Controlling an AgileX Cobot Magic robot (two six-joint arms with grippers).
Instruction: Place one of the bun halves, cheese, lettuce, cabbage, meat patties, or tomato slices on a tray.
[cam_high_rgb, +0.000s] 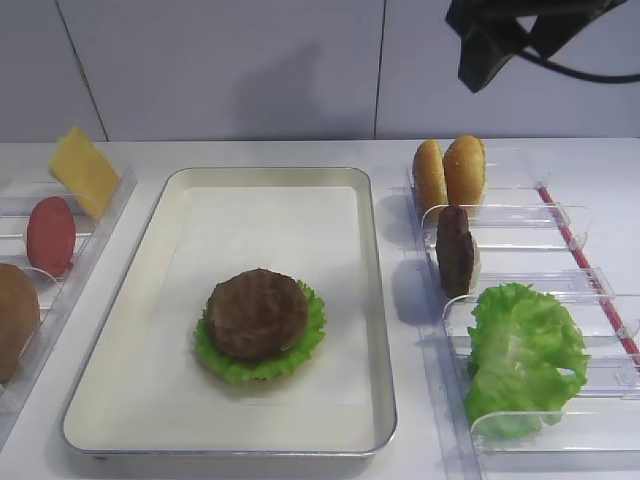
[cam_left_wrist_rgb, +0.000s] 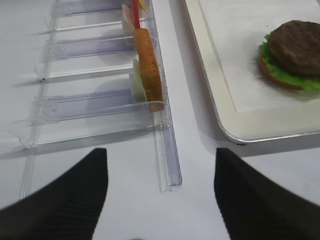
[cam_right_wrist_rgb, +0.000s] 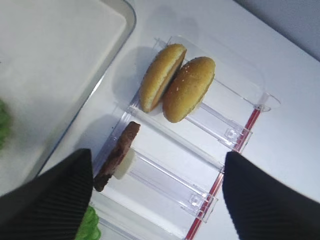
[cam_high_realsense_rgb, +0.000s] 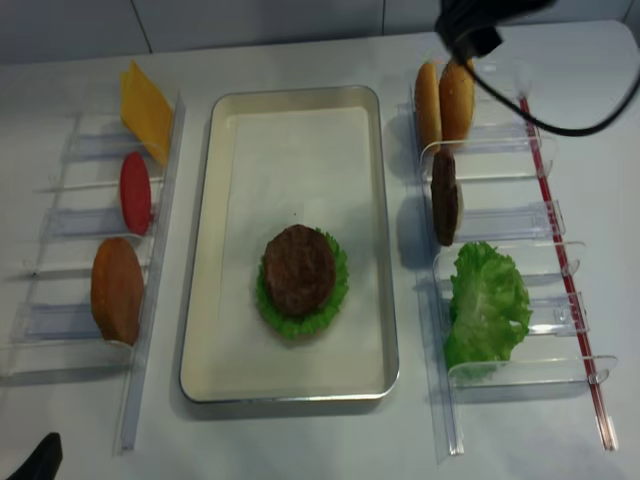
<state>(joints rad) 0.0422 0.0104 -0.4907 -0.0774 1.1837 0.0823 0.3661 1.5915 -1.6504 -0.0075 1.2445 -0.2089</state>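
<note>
Both claws (cam_right_wrist_rgb: 155, 195) (cam_left_wrist_rgb: 160, 195) wide apart, bare

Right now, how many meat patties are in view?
2. One patty lies flat on the lettuce leaf in the tray. The other patty stands on edge in the right-hand rack, just in front of the two buns. None seem hidden.

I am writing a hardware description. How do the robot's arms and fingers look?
Both grippers have black, wedge-shaped fingers with a fine ribbed texture, seen on the right and on the left. The right arm is black, with a black cable looping from it. No markings are visible.
</note>
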